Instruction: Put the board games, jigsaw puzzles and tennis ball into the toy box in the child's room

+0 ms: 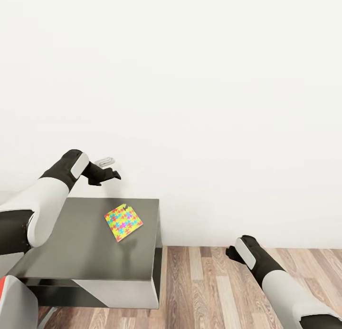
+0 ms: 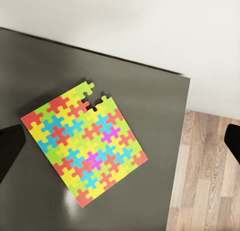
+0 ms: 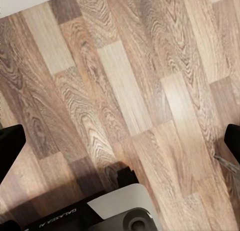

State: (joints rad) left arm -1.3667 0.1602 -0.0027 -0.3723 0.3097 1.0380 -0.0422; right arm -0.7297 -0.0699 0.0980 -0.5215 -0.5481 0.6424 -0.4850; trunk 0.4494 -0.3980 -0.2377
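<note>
Right claw (image 1: 231, 253) low over wood-plank floor (image 3: 125, 91), fingers spread, empty. Left claw (image 1: 107, 174) agape too, hovering above jigsaw puzzle (image 2: 82, 141) lying flat on dark grey counter (image 1: 71, 243). Beyond both, white wall (image 1: 190, 82).

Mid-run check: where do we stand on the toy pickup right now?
Nothing here looks finished. One jigsaw puzzle lies flat on a dark grey-topped cabinet, with one piece missing at its edge. The left gripper hangs above it, open and empty. The right gripper is over the wood floor, holding nothing. Still to do: grasp this puzzle and carry it to the toy box.
</note>
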